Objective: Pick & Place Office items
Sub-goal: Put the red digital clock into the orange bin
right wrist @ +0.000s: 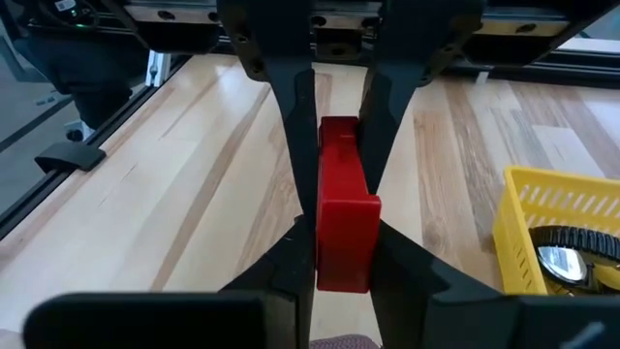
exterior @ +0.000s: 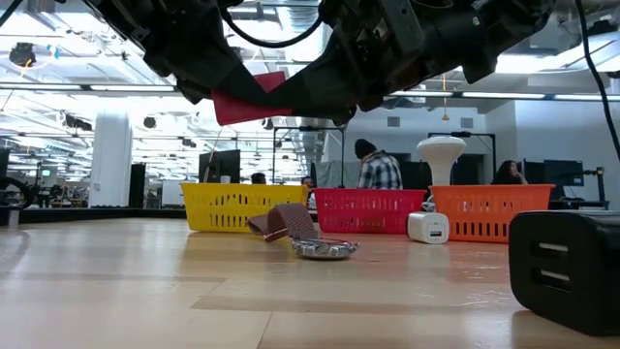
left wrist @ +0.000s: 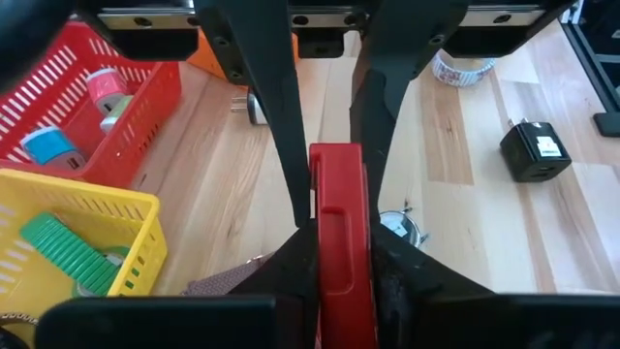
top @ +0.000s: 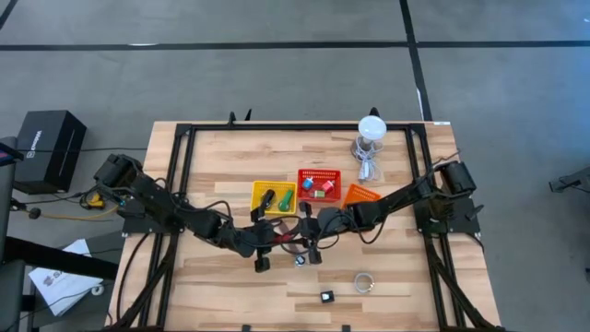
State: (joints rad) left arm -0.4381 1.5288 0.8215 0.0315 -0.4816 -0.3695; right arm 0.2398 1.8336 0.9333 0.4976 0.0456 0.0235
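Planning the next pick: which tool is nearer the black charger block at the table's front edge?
Right, narrowly. The right tool hangs well behind and to the left of the black charger block; the left tool is farther to its left. Both clamp one red item.

yellow basket (top: pixel 262 191) | red basket (top: pixel 319 174) | orange basket (top: pixel 360 195) | white-topped object, coiled cable (top: pixel 371 128)

I see both arms crowding the table's centre, the left gripper (top: pixel 277 242) and right gripper (top: pixel 309 242) meeting there and blocking passage. Above them the yellow basket (top: pixel 258 189), red basket (top: pixel 318 173) and orange basket (top: pixel 361 195) form a barrier. Lower right holds only a ring (top: pixel 365 282) and black plug (top: pixel 326 296); lower left lies open.
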